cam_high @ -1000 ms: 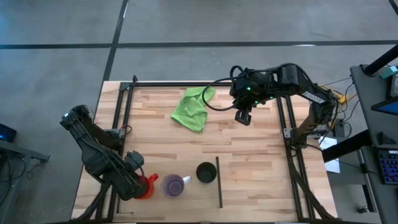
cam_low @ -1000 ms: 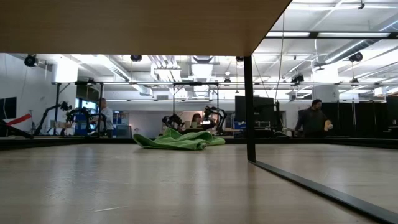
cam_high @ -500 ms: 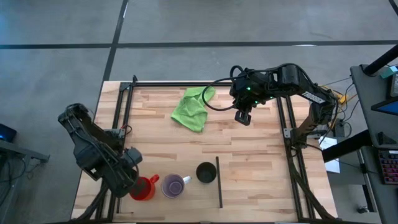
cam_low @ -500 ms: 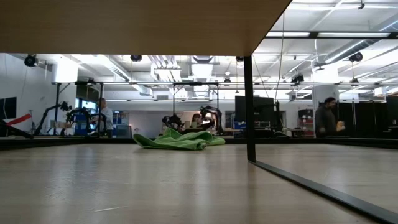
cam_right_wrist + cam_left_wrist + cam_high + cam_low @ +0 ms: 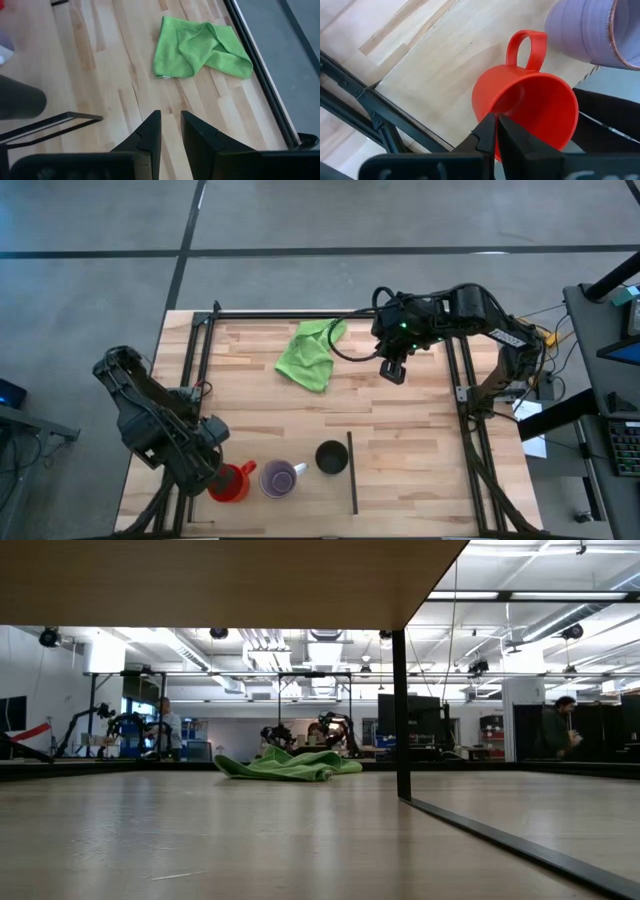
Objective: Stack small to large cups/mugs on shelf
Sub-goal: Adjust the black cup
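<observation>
The red handled mug (image 5: 233, 483), the translucent purple cup (image 5: 280, 478) and the black handleless cup (image 5: 331, 457) stand in a row on the light wood shelf (image 5: 300, 430) near the table's near edge. A thin black bar (image 5: 352, 472) edges the shelf on the right. My left gripper (image 5: 212, 476) is shut on the red mug (image 5: 520, 110), at its left side. My right gripper (image 5: 393, 370) hangs empty over the table's far right part, its fingers (image 5: 150, 131) a narrow gap apart. The low view shows none of the cups. My left gripper pinches the red mug's wall at its rim (image 5: 496, 120), on the side opposite the handle (image 5: 527, 46), one finger inside the mug and one outside. The fingers come slanting down from the table's left. Whether the mug's base is on the shelf, I cannot tell.
A bright green cloth (image 5: 312, 352) lies crumpled on the table's far middle; it also shows in the right wrist view (image 5: 200, 47) and the low view (image 5: 285, 766). Black frame rails (image 5: 195, 380) run along both sides. Bare wood lies between the cloth and the cups. People stand far off in the room.
My left arm has drawn back a little toward the table's left edge, its gripper staying at the red mug. The mug has stayed in place, and more of it, with its handle, shows from above now. My right arm has kept still.
</observation>
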`<state>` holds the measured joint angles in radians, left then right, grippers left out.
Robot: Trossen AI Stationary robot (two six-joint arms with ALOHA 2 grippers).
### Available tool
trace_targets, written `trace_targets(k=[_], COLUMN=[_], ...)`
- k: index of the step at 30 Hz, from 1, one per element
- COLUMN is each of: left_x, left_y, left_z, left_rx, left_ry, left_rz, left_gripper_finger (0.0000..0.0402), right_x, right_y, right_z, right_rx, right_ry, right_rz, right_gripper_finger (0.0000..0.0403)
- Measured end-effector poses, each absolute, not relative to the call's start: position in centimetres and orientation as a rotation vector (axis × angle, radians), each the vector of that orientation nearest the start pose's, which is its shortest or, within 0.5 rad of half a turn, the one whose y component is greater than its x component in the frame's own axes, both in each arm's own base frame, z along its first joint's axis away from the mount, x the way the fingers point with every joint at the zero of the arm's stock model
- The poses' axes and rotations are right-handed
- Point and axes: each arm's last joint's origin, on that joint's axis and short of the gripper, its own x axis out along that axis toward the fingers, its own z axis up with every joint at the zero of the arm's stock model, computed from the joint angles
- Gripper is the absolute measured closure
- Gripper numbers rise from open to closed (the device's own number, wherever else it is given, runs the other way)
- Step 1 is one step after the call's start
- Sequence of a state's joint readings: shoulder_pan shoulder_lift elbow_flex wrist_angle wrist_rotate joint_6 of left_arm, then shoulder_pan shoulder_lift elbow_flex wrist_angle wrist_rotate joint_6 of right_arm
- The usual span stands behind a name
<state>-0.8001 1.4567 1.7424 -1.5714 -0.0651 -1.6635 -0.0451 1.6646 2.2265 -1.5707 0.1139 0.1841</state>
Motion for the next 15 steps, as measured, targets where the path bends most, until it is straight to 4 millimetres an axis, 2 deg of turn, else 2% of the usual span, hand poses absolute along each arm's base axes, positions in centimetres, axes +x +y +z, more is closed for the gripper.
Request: trace_targets(k=[7,15], left_x=[16.2,14.6], left_y=[-16.0,-13.5], left_z=[40.5,42.4], left_rx=[-0.815,-0.76], left_ry=[1.177,0.961], left_rz=[0.464,0.427], left_gripper_finger=[0.0401,0.0401], right_x=[26.0,24.0], right_y=[0.5,4.4], right_z=[47.4,48.3], right_rx=[0.146,0.12], right_ry=[0.961,0.925], right_rz=[-0.191,-0.06], right_gripper_finger=[0.0335,0.0335])
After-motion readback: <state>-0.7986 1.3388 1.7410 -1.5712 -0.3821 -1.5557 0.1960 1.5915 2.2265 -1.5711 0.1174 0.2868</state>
